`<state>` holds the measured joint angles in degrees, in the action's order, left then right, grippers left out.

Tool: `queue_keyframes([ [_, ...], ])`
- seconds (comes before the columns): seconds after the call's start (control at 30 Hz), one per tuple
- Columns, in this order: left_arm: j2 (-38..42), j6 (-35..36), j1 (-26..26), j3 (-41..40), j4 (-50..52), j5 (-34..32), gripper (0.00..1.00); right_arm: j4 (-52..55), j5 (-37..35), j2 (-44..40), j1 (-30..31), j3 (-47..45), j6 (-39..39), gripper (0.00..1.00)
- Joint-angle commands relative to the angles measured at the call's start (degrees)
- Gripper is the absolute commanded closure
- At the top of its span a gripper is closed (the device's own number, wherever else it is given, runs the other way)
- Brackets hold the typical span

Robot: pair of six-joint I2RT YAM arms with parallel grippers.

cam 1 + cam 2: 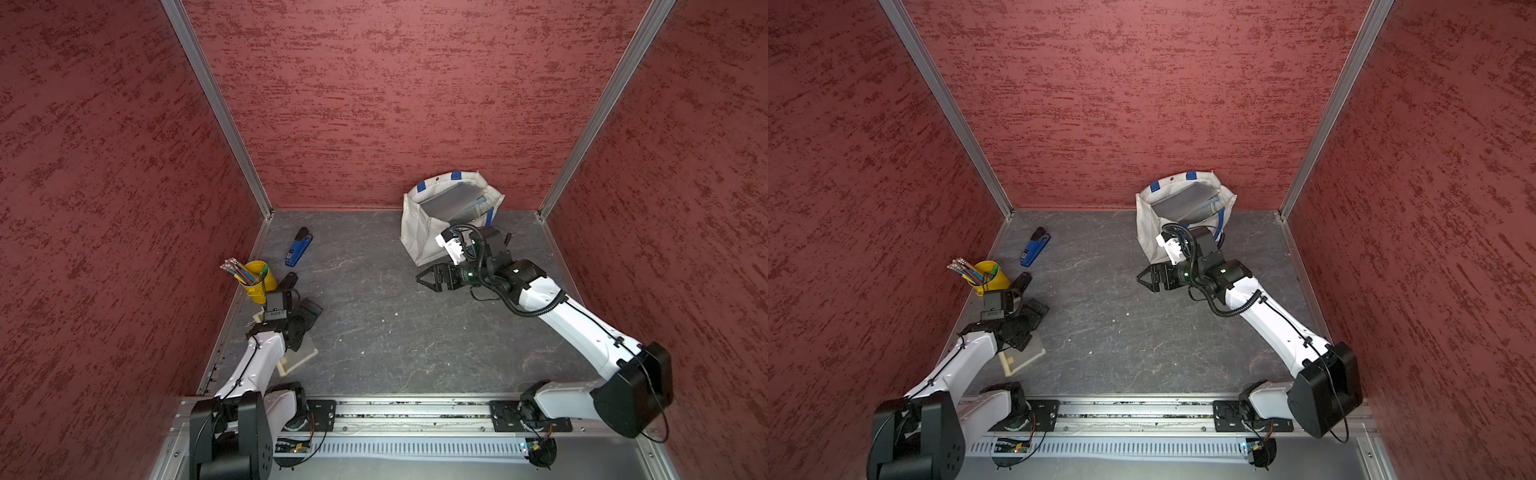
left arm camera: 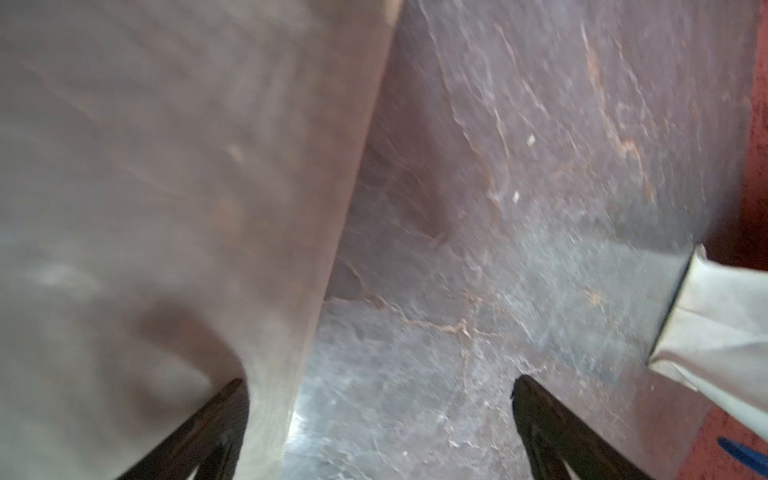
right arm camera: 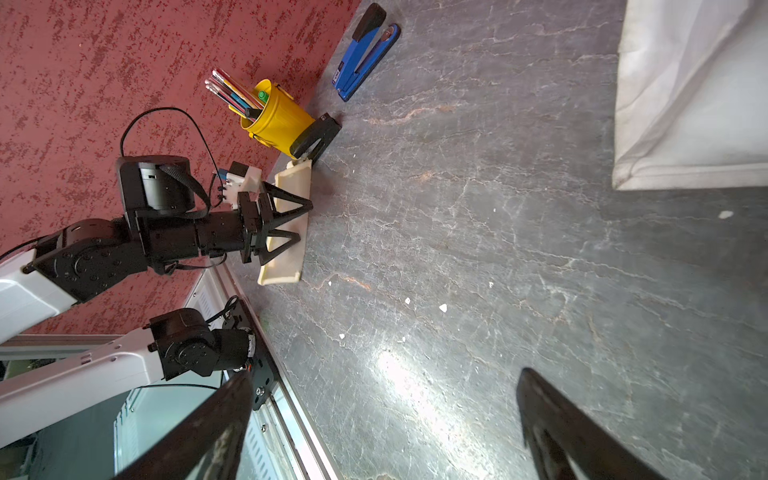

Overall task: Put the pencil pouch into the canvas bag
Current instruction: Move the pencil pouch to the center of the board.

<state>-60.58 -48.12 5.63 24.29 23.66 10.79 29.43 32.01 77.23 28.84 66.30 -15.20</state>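
The pencil pouch (image 1: 301,355) is a flat cream, half-clear case lying on the dark table at the near left. It also shows in the other views as the pouch (image 1: 1023,355) (image 3: 286,266) (image 2: 166,166). My left gripper (image 1: 309,322) (image 1: 1034,326) (image 3: 305,222) hangs open right over the pouch. In the left wrist view, the left gripper (image 2: 378,380) has one finger over the pouch and one over bare table. The off-white canvas bag (image 1: 419,224) (image 1: 1148,224) (image 3: 685,104) (image 2: 719,320) stands open at the back right with something flat and grey inside. My right gripper (image 1: 422,280) (image 1: 1142,279) (image 3: 384,374) is open and empty just in front of the bag.
A yellow bucket of pencils (image 1: 259,278) stands by the left wall, with a black desk tool (image 1: 291,282) beside it. A blue stapler (image 1: 298,247) lies farther back. Red walls close in three sides. The metal arm rail (image 1: 415,411) runs along the front.
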Motion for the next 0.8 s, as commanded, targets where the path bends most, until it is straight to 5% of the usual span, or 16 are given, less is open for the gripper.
queue_keyframes([
  [0.0, -0.8, -7.2, -6.3, -3.4, 3.4, -1.1, 0.00, 1.9, -2.1, -1.0, 0.4, 2.7, 1.6, 0.01],
  [0.27, -6.4, -20.8, -27.4, -0.4, -1.2, -6.5, 0.00, 3.3, -3.4, -0.2, 0.2, 3.1, 2.8, 0.01],
  [0.53, -24.3, -28.5, -46.7, 13.3, -10.2, -9.2, 0.00, 6.6, -5.3, 0.4, -1.1, 1.4, 2.6, 0.01],
  [0.77, -34.5, -25.9, -52.4, 26.4, -13.2, -4.6, 0.00, 7.7, -2.4, -2.4, -2.6, -5.8, -1.5, 0.02],
])
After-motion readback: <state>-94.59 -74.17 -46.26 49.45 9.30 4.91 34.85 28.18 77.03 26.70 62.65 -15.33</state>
